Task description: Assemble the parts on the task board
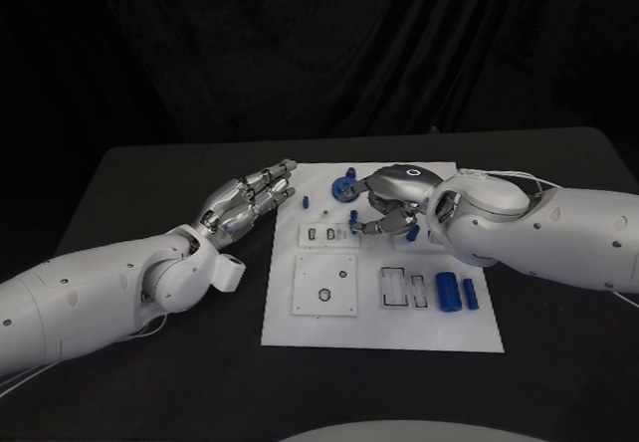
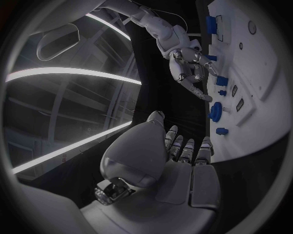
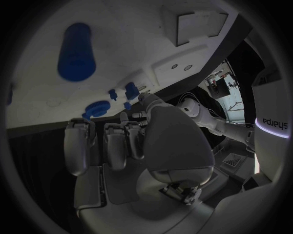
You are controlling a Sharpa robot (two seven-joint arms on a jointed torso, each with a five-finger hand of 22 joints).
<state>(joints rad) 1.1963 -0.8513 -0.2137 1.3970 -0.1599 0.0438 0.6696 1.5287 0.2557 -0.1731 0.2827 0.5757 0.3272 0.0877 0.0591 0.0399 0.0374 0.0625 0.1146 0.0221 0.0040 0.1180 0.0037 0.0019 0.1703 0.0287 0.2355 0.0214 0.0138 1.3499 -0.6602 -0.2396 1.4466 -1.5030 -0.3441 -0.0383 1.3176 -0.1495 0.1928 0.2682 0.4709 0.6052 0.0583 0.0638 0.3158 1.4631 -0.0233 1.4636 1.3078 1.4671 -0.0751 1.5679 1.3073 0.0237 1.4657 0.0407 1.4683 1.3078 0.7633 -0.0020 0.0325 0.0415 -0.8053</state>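
The white task board (image 1: 314, 316) lies in the middle of the black table. My left hand (image 1: 251, 200) hovers at its far left corner with straight, slightly spread fingers and holds nothing; its palm (image 2: 160, 165) also fills the left wrist view. My right hand (image 1: 392, 201) hangs over the board's far part with its fingers (image 2: 194, 78) apart and pointing down. A small blue part (image 1: 355, 219) stands just by its fingertips; I cannot tell if they touch it. A blue disc (image 1: 344, 188) (image 2: 215, 113) (image 3: 96, 108) sits near the far edge. Two blue cylinders (image 1: 449, 290) lie at the near right.
More small blue pegs (image 1: 305, 202) (image 2: 222, 130) (image 3: 130, 89) stand in the board's far rows. A square recessed plate (image 1: 325, 283) and narrow slots (image 1: 394, 285) mark the near half. Black table (image 1: 145, 190) surrounds the board.
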